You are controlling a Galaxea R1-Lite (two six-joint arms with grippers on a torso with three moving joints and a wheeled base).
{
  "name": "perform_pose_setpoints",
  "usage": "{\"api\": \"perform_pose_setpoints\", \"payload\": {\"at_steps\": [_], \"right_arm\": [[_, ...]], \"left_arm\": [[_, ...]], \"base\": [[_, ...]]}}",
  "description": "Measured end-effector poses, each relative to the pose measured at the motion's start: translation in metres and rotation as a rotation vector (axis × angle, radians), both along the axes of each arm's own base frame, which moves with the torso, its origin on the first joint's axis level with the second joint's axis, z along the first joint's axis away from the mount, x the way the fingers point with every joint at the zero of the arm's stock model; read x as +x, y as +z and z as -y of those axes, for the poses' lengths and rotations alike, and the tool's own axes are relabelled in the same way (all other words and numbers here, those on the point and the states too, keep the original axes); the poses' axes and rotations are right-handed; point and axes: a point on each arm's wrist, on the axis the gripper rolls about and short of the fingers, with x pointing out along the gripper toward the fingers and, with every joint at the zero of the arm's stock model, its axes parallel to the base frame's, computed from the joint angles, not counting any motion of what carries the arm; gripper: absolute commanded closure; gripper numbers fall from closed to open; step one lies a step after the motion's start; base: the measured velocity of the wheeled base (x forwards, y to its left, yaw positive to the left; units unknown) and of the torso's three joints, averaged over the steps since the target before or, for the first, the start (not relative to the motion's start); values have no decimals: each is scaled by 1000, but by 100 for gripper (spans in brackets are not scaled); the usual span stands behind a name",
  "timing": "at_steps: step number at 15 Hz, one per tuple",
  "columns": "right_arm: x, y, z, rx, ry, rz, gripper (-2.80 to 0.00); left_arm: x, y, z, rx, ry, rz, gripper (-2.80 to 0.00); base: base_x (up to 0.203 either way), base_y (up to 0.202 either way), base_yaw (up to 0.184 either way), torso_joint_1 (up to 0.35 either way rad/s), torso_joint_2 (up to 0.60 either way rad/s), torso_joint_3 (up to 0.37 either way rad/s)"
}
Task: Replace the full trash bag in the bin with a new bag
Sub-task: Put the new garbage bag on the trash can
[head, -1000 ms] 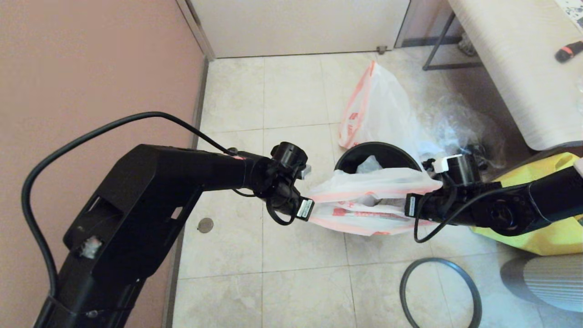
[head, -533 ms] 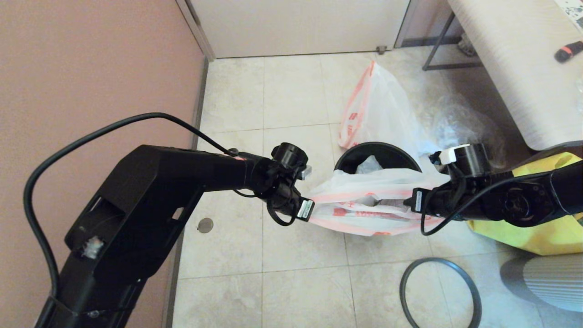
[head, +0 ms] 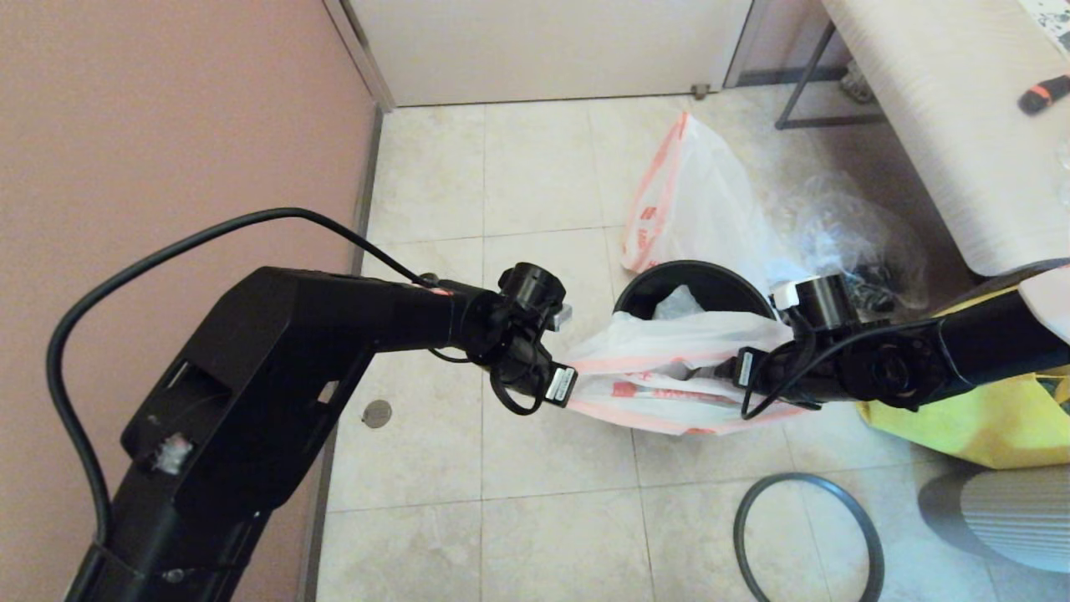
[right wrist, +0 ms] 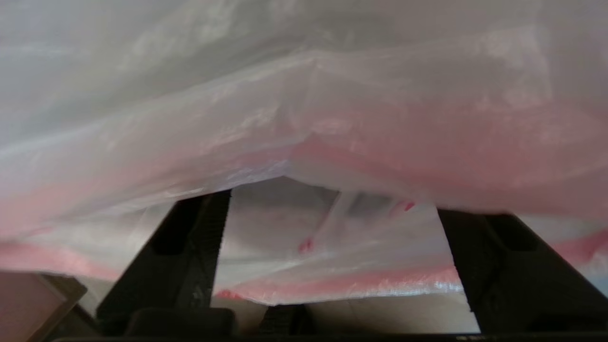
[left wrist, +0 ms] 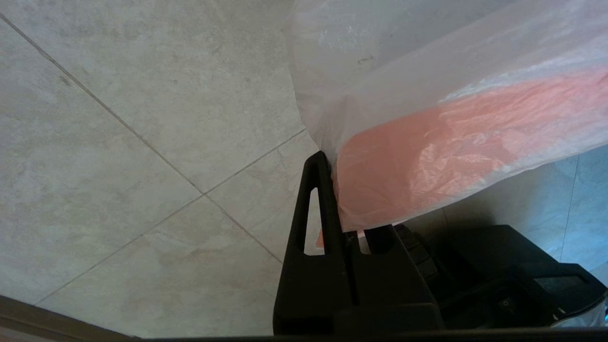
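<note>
Left gripper (head: 572, 387) jaws clamped on new bag (head: 669, 368) edge; right gripper (head: 729, 374) jaws spread inside its mouth, over bin (head: 648, 284)

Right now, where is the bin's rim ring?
In the head view, the rim ring lies flat on the floor, lower right, nearer the robot than the bin.

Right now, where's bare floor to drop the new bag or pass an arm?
Free: tiles between the wall and the bin, and the patch left of the rim ring. Crowded: right of the bin, with the full trash bag, clear bag and yellow tote.
</note>
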Motion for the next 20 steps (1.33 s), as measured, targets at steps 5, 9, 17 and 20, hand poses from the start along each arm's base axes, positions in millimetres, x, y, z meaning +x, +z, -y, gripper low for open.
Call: {"api": "perform_pose_setpoints", "payload": {"at_steps": [5, 9, 17, 20], "right_arm": [[12, -17, 0, -6, -41, -27, -280], [14, -22, -1, -12, -50, -35, 0], [6, -26, -14, -91, -48, -83, 0], [1, -25, -17, -122, -35, -104, 0]], "left_arm": [[1, 1, 1, -14, 0, 11, 0], [2, -1, 3, -44, -4, 56, 0], [-8, -3, 5, -177, -81, 139, 0], [-16, -1, 2, -231, -181, 201, 0]], "base": [[0, 0, 0, 0, 0, 0], [0, 0, 0, 0, 0, 0], [0, 0, 0, 0, 0, 0], [0, 0, 0, 0, 0, 0]]}}
